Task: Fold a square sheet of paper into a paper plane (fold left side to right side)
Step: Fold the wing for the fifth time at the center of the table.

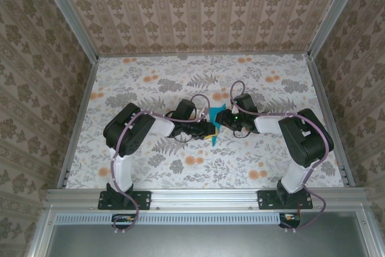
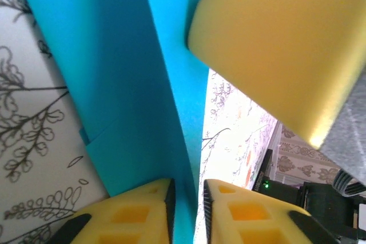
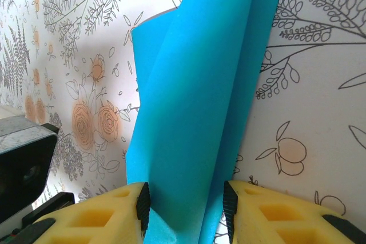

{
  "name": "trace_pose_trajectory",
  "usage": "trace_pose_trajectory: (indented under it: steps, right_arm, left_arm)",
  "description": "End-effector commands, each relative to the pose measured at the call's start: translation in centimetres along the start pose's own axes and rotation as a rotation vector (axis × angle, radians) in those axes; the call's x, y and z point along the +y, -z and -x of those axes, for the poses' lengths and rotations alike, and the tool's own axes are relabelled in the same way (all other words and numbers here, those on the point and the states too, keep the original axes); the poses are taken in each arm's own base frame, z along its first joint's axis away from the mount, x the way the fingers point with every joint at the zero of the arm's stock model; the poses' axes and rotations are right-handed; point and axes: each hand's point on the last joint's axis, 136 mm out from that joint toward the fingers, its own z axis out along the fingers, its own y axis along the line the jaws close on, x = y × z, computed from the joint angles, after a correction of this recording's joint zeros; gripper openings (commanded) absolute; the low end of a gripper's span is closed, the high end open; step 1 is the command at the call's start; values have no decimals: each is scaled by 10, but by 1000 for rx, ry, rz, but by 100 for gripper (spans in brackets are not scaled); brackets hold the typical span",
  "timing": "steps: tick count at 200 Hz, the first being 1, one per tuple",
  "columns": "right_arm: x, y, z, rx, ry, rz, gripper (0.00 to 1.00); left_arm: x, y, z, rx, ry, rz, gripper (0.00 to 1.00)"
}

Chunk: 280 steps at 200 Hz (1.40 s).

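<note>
Yellow pads of the left gripper (image 2: pixel 189 201) stand nearly together at the bottom of the left wrist view, opening, with the paper (image 2: pixel 131 72) loose between them. The right gripper (image 3: pixel 186 207) has its pads wider apart; a loose double fold of paper (image 3: pixel 200 95) fills the gap and touches both, but I cannot tell if it is pinched.

Top view: the paper (image 1: pixel 215 121) sits between the two gripper heads near mid-table (image 1: pixel 180 76), with open surface on all sides and the walls well apart.

The left wrist view alone shows a right finger (image 2: pixel 274 55) beside the paper's upper edge. Both wrist views show the central crease.
</note>
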Motion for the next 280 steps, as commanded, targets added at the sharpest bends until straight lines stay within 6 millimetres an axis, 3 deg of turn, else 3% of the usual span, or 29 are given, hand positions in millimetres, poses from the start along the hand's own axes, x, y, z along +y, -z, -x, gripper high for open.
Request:
trace_pose_trajectory:
  steps: [1,58,122,206,280]
  right_arm:
    - [-22,-9,-16,58,-38,-81,42]
    - [-23,-9,-18,63,-36,-87,42]
    - [-22,-9,-16,62,-33,-86,42]
    - [-23,-10,-17,65,-32,-87,42]
    - [-22,-10,-17,70,-30,-84,42]
  left_arm:
    - [-10,16,4,-25,-16,-7,29]
    - [-5,41,19,-70,8,3,36]
    - [-5,25,36,-43,26,-32,36]
    - [-5,8,38,-9,30,-42,36]
    - [5,1,40,-6,31,-13,22]
